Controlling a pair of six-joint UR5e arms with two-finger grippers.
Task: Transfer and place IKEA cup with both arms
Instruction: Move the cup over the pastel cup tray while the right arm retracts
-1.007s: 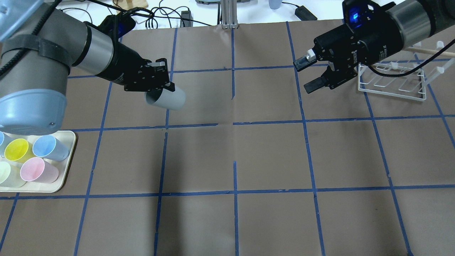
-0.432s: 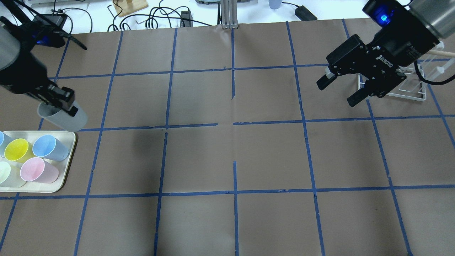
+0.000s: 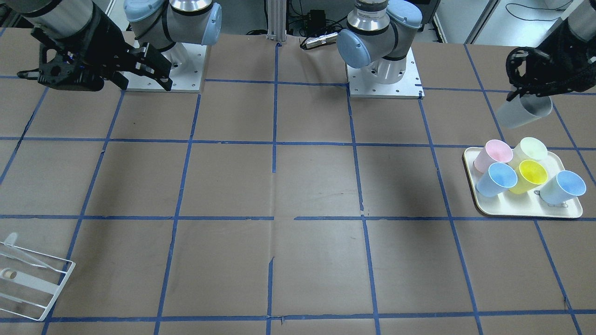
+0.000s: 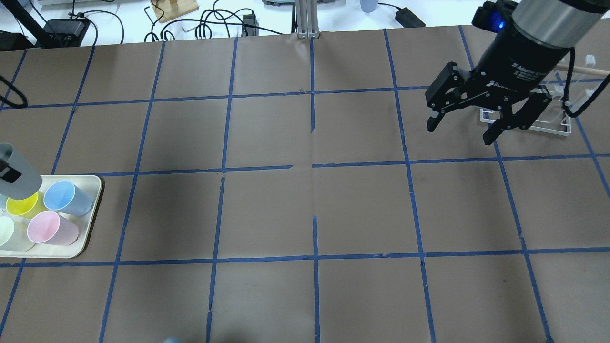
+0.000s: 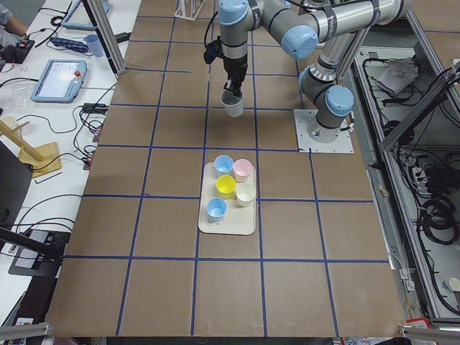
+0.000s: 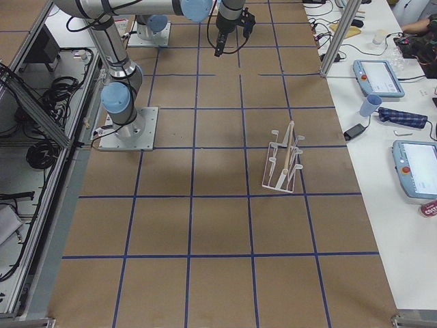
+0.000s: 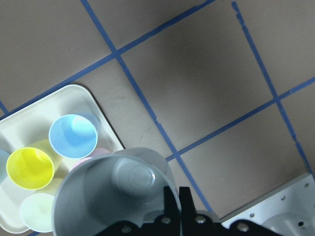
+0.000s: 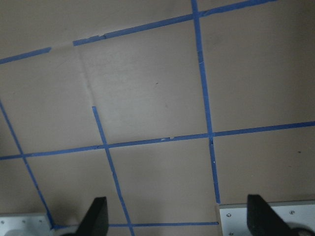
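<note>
Below and beside left gripper [image 7: 172,201], swung back from centre gripping cup [image 3: 524,113], sits tray [image 3: 526,214]; right gripper [image 4: 460,133] wide, so handover looks made.

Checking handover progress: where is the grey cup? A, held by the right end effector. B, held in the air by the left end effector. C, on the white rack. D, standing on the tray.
B: the left end effector grips the grey cup, tilted in mid-air; the right end effector is open.
</note>
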